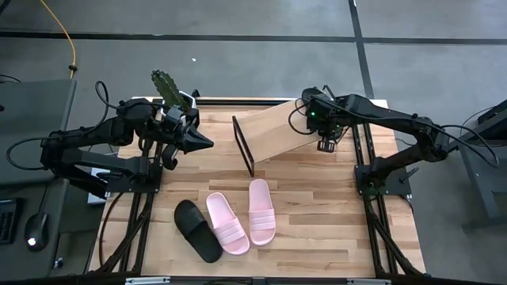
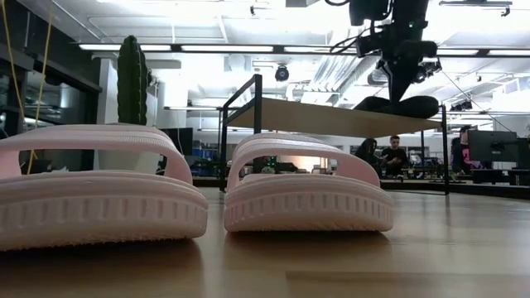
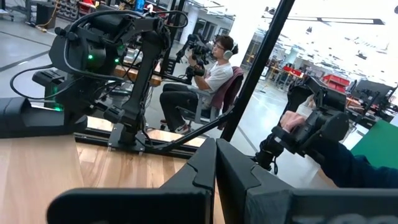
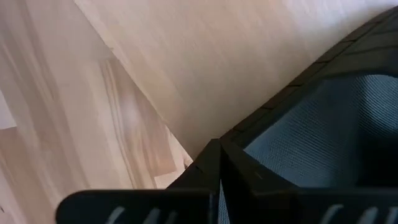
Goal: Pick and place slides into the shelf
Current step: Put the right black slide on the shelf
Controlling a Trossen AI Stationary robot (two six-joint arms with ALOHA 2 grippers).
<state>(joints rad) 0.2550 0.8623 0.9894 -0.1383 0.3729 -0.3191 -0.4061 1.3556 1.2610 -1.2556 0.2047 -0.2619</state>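
Observation:
Three slides lie soles down on the table's near middle: a black slide (image 1: 198, 230) and two pink slides (image 1: 228, 224) (image 1: 262, 210), which fill the low view's foreground (image 2: 91, 194) (image 2: 306, 194). A second black slide (image 2: 402, 106) lies flat on the top plank of the shelf (image 1: 273, 131), at its right end; in the high view the arm hides it. My right gripper (image 1: 325, 146) stands over that slide, shut. My left gripper (image 1: 209, 143) waits shut, left of the shelf, pointing at it. My right gripper comes from above, pointing down, with its fingers shut together (image 4: 217, 149). Their tips meet the black slide's side rim (image 4: 267, 112), beside the textured footbed (image 4: 323, 137). Nothing shows between the fingers. The slide lies flat on the shelf's plank (image 4: 205, 62).
A cactus in a white pot (image 1: 168, 89) stands at the table's far left corner, behind my left arm. The shelf's black end frame (image 1: 242, 146) faces the left gripper. Bare tabletop (image 1: 333, 214) lies right of the slides. People sit in the room beyond (image 2: 393, 153) (image 3: 211, 74).

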